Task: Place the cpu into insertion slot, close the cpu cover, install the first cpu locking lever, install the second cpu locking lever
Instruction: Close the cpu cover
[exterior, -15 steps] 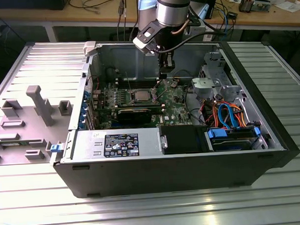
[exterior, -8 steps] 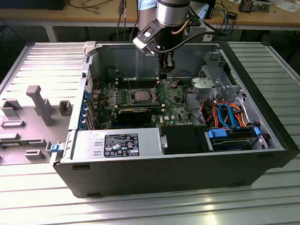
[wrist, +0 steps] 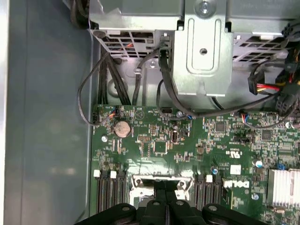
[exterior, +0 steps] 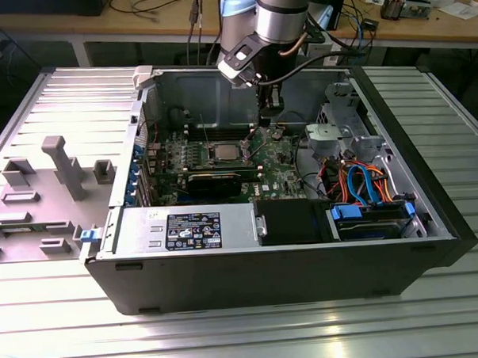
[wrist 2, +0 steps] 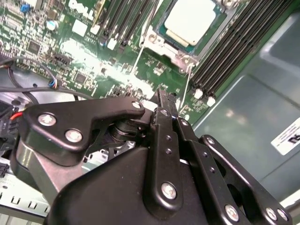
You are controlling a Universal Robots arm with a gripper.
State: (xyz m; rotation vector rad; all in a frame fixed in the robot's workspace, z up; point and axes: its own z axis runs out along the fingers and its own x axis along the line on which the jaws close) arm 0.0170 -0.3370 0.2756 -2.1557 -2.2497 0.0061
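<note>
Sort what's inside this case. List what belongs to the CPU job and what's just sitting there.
Belongs to the job:
- cpu, already seated
- cpu cover, framing the chip
- gripper, shut, close above the board beside them

Just sitting there:
- graphics card
- memory slots
- coin battery
- drive cables, blue and orange
- heatsink
</note>
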